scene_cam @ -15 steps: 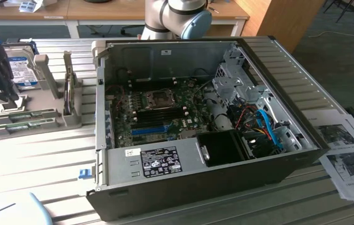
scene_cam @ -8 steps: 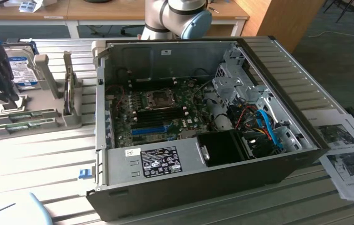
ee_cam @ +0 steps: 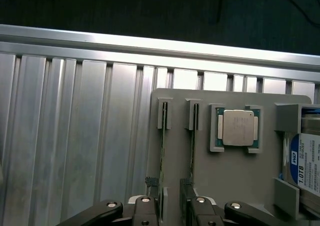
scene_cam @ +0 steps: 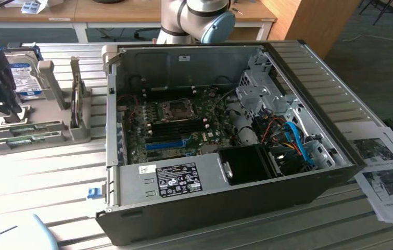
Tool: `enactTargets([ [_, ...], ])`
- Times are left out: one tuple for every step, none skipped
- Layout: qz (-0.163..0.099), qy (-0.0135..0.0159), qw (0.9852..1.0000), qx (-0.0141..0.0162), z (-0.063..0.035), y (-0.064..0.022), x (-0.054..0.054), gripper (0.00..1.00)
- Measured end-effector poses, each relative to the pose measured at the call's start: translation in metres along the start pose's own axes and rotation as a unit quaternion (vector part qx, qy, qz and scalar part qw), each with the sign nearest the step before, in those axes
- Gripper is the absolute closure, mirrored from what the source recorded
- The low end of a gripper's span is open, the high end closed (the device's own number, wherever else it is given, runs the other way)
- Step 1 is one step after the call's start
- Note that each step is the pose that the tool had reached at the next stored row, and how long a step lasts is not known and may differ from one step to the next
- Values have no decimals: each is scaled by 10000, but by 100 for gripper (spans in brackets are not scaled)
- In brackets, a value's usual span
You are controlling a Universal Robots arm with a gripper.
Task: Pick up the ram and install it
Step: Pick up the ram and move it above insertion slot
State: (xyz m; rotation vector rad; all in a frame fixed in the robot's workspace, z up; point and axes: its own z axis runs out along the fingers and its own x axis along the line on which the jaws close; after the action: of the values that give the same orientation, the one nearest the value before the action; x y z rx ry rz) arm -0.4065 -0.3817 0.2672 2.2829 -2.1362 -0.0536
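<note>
Slatted metal table under you: your gripper hangs, jaws apart, over the ram in its grey holder.

Your table: silver, ribbed in long stripes. Holder by its edge on the exterior view's left: plain grey.

You see ram green with white label; second ram stick same green.

- Processor: silver lid, green rim.
- Hard drive: silver, blue-white label.
- Gripper: black, silver bolt heads.
- Computer case: dark grey outside, pale silver inside.
- Motherboard: green; slot blue.
- Cables: blue.
- Papers at table corner: white, grey prints.
</note>
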Motion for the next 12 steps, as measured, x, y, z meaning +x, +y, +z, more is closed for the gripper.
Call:
enactTargets([
  [0,0,10000,0,5,0,0,69],
  [0,0,10000,0,10,-1,0,69],
  [0,0,10000,0,16,-1,0,69],
  [0,0,10000,0,21,-1,0,69],
  [0,0,10000,0,26,-1,0,69],
  [0,0,10000,-1,31,-1,0,69],
  [0,0,10000,0,36,-1,1,69],
  [0,0,10000,0,42,-1,1,69],
  [0,0,10000,0,47,-2,1,69],
  [0,0,10000,0,53,-2,1,69],
  [0,0,10000,-1,59,-2,1,69],
  [0,0,10000,0,65,-2,1,69],
])
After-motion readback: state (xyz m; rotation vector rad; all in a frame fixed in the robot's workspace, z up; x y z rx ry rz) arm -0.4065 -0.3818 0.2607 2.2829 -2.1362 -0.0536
